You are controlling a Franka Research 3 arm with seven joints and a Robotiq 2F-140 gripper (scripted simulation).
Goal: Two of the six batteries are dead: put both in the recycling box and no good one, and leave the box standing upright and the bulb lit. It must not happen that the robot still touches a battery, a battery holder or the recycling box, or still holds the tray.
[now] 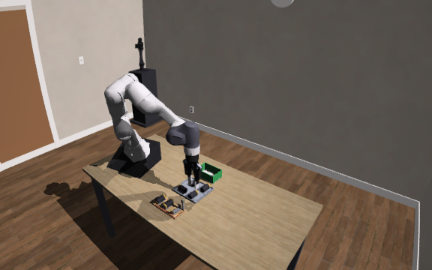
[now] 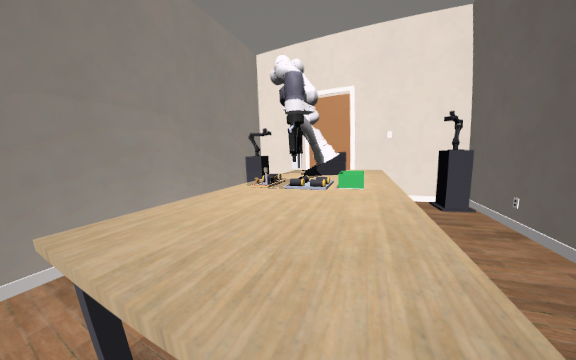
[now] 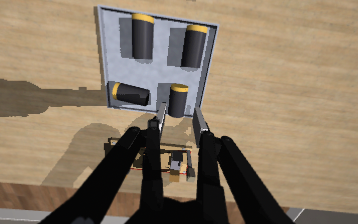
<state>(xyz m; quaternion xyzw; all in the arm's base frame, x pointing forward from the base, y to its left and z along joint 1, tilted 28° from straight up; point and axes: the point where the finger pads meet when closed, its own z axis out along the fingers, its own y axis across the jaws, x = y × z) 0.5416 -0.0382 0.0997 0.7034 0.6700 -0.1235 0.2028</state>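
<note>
My gripper (image 1: 193, 184) (image 2: 296, 163) (image 3: 179, 112) is partly open and empty, above the tray. A black battery with a yellow end (image 3: 178, 101) lies in the grey tray (image 3: 160, 72) (image 1: 184, 196) below the fingertips. Another battery (image 3: 131, 94) lies crosswise to its left in the wrist view. Two more batteries, one at left (image 3: 143, 40) and one at right (image 3: 194, 49), lie farther up. The green box (image 1: 216, 177) (image 2: 351, 180) stands upright; its contents are unclear. Two batteries, one (image 1: 160, 199) beside the other (image 1: 168, 203), sit in the holder. Whether the bulb is lit cannot be told.
The holder is orange-edged and lies beside the tray, near the table's long edge. A small grey post (image 1: 182, 204) (image 2: 266, 175) stands upright at its end. The green box is close to the tray's opposite side. The arm's base stands at the table's far end in the exterior view.
</note>
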